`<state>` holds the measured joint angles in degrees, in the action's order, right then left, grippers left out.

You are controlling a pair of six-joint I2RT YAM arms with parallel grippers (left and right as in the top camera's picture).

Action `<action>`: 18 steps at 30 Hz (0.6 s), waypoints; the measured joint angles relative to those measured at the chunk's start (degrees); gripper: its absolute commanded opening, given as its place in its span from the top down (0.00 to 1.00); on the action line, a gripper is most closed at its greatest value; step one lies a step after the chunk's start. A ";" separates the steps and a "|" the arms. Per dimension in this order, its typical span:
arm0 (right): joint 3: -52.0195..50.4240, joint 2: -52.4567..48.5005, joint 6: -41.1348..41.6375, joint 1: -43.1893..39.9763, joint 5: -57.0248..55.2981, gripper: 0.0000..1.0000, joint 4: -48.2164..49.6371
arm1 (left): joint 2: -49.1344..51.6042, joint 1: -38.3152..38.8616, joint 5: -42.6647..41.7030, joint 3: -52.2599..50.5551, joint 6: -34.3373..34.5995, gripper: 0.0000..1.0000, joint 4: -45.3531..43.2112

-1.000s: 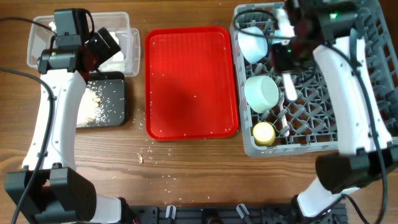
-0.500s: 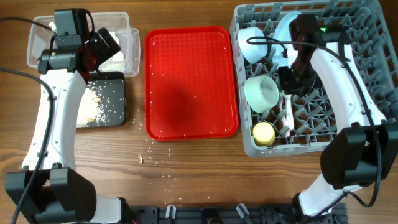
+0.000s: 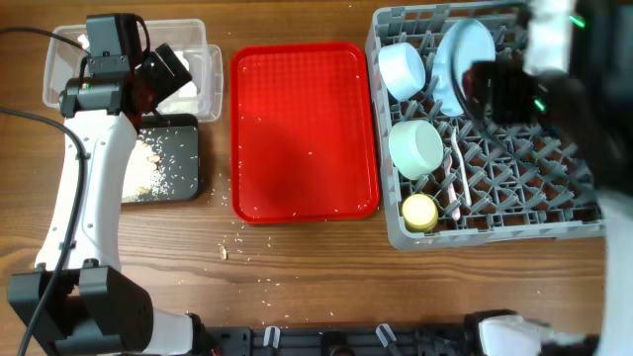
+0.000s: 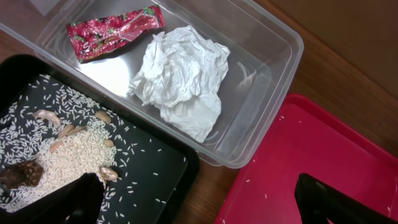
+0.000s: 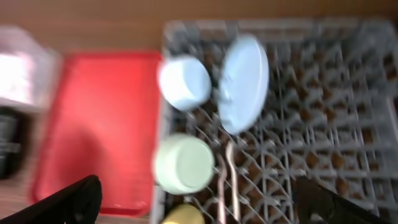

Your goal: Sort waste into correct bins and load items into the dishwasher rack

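My left gripper (image 4: 199, 205) hangs open above the seam between the clear tub (image 3: 208, 59) and the black tray (image 3: 183, 158). A crumpled napkin (image 4: 180, 74) and a red wrapper (image 4: 112, 30) lie in the tub. Rice and brown scraps (image 4: 56, 155) cover the black tray. The grey rack (image 3: 554, 213) holds the blue plate (image 3: 465, 51) on edge, a blue bowl (image 3: 401, 69), a mint bowl (image 3: 415, 146), the yellow cup (image 3: 419, 212) and white cutlery (image 3: 458, 173). High over the rack, my right gripper (image 5: 199, 205) is blurred, open and holds nothing.
The red serving tray (image 3: 305, 129) lies between the bins and the rack, with a few rice grains on it. Crumbs (image 3: 237, 247) dot the wooden table in front of it. My left arm runs along the table's left side.
My right gripper has opened and lifted away from the middle of the rack toward its back right, which uncovers the plate. The left arm has not moved.
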<state>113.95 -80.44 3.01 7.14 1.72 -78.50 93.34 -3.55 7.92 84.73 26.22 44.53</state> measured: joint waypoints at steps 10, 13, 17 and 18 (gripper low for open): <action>-0.31 0.35 -0.07 0.00 3.63 0.00 -0.68 | 0.00 0.00 0.00 0.00 0.00 0.00 0.00; -2.73 0.44 -3.76 -0.07 3.63 0.00 8.37 | 0.00 0.00 -0.02 0.00 0.00 0.00 0.02; -18.18 5.44 -9.84 -0.92 4.31 0.00 27.85 | 0.00 0.00 0.00 0.00 0.00 0.00 -0.02; -25.09 8.68 -10.58 -1.66 5.07 0.00 34.01 | 0.00 0.00 0.07 0.00 0.02 0.00 -0.02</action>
<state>88.86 -71.77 -7.57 5.48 6.79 -44.49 93.34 -3.55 7.99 84.73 26.24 44.51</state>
